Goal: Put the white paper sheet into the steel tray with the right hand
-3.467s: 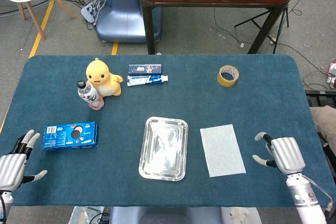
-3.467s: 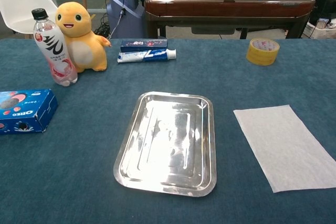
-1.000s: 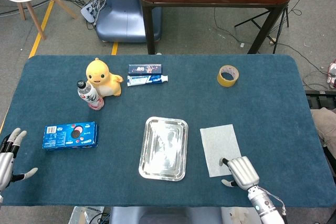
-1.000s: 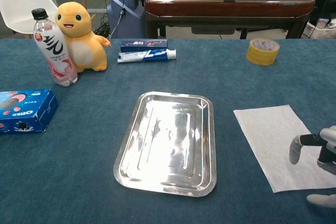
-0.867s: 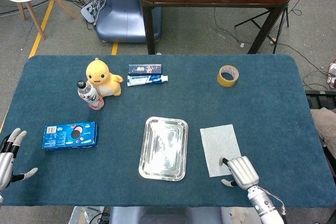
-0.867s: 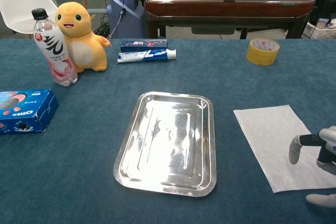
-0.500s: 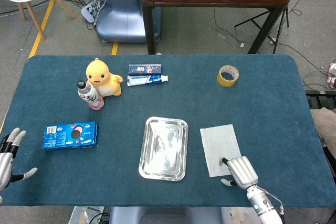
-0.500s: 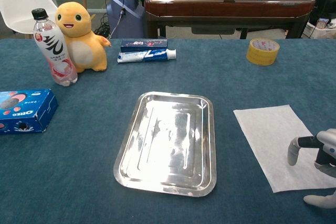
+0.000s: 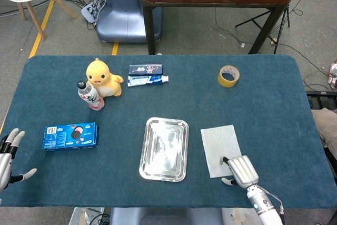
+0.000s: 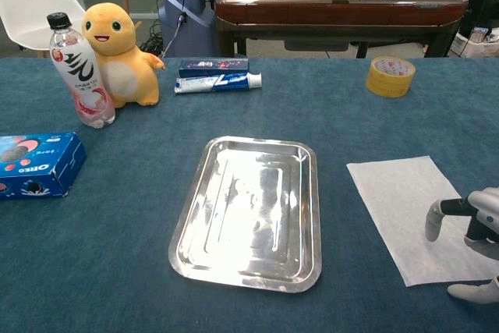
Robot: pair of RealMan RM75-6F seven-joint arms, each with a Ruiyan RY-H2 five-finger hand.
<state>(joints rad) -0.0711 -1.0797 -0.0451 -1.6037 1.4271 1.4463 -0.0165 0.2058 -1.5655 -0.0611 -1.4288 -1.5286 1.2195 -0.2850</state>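
Note:
The white paper sheet [image 9: 221,147] [image 10: 413,212] lies flat on the blue cloth, just right of the empty steel tray [image 9: 164,148] [image 10: 249,212]. My right hand [image 9: 240,170] [image 10: 472,247] is over the sheet's near right corner, fingers curled downward with a fingertip [image 10: 433,221] above the paper; whether it touches is unclear. It holds nothing that I can see. My left hand [image 9: 9,154] is held open above the table's near left edge, fingers spread, far from both objects; the chest view does not show it.
A blue cookie box [image 9: 70,135] lies left of the tray. A bottle [image 9: 90,95], a yellow plush toy [image 9: 102,77] and a toothpaste tube with its box [image 9: 147,75] stand at the back left. A yellow tape roll [image 9: 228,76] sits back right.
My right hand came in from the table's right side to the sheet's near right corner; over the last second it crept slightly left. The sheet and tray stayed put. My left hand drew back slightly.

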